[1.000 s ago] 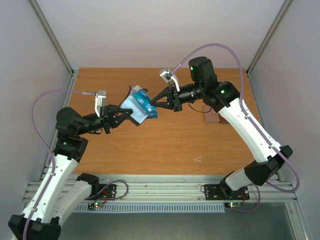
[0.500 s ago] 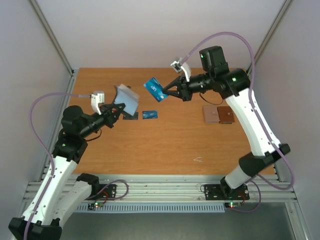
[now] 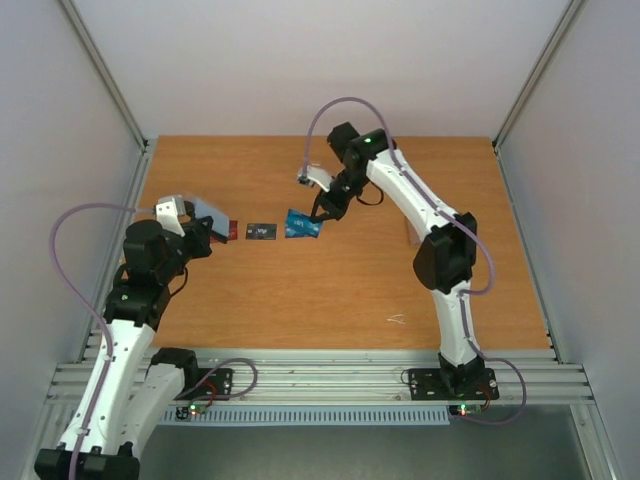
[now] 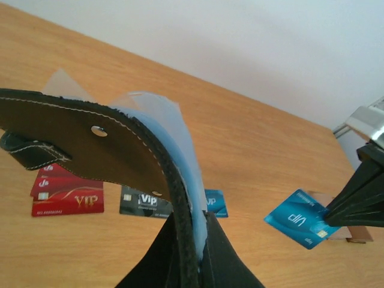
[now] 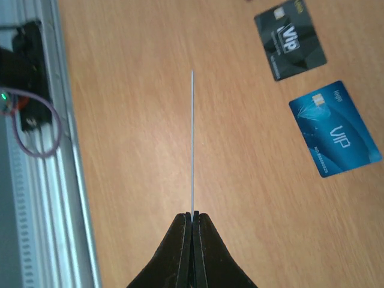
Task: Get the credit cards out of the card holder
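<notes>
Card drop in progress: the right pincer (image 5: pixel 192 219), clamped on one short end of a blue card (image 5: pixel 192 144), hangs low over the desk (image 3: pixel 350 290). The left pincer (image 4: pixel 191 235) is closed on the edge of the card holder (image 4: pixel 90 150), lifted clear of the desk at its left side. Already lying in a row below are the red cards (image 4: pixel 66 195), a black card (image 4: pixel 144 203) and a second blue card (image 4: pixel 215 201).

The risk looks greatest at release. The held card is pinched only at its end, so it could twist or slip free early. It could also fall onto the blue one lying beside it and skid across the smooth wood. The holder sags open from a thin grip and could slide out. Whether any card remains in its pale pockets cannot be told.

The right arm (image 3: pixel 400 190) stretches far across, past the desk's middle, wrist bent down toward the row. The left arm (image 3: pixel 130 290) stays folded near its base, forearm raised, pincer aimed outward and slightly down.
</notes>
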{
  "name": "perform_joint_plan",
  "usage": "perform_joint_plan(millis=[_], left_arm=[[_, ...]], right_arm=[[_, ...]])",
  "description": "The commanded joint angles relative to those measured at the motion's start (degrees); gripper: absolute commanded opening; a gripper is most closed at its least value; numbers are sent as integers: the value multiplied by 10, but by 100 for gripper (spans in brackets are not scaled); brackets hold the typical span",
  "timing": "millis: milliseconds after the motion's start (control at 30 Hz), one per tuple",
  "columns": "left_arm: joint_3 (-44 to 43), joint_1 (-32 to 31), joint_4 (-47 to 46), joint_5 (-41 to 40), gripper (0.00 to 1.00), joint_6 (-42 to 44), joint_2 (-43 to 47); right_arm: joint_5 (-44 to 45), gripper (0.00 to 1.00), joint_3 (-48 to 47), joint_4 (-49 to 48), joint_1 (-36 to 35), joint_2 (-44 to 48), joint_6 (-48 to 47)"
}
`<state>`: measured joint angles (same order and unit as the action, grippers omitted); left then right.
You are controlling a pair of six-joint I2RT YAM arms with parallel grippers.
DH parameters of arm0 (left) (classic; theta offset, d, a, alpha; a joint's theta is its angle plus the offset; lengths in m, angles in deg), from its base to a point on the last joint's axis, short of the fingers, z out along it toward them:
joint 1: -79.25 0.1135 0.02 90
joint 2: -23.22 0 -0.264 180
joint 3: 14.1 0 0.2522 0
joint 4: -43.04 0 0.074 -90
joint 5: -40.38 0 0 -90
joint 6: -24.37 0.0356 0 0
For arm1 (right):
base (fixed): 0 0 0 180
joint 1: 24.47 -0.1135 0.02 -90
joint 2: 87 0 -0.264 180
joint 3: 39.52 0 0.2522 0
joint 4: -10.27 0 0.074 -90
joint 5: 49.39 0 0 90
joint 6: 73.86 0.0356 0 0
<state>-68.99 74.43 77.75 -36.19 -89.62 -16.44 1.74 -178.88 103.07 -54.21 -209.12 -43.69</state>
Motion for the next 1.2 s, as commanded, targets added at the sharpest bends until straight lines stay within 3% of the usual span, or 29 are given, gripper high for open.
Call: perform_joint_plan(millis=[0,100,700,1067,1167], left_arm=[[17,11,-29,-3,0,-11,8],[25,13,-32,-1,0,-9,6],[39,21,-46,4,0,13,-22],[45,21,-54,2,0,18,-31],[45,20,-54,3,0,17,-34]], right_arm=[[59,1,-48,41,-24,-55,-159],[114,1,-76,32,-38,-108,-201],[189,1,-111,-58,-52,-218,-321],[222,1,-114,-87,-46,-240,-305],[195,1,-123,-89,-46,-232,-282]])
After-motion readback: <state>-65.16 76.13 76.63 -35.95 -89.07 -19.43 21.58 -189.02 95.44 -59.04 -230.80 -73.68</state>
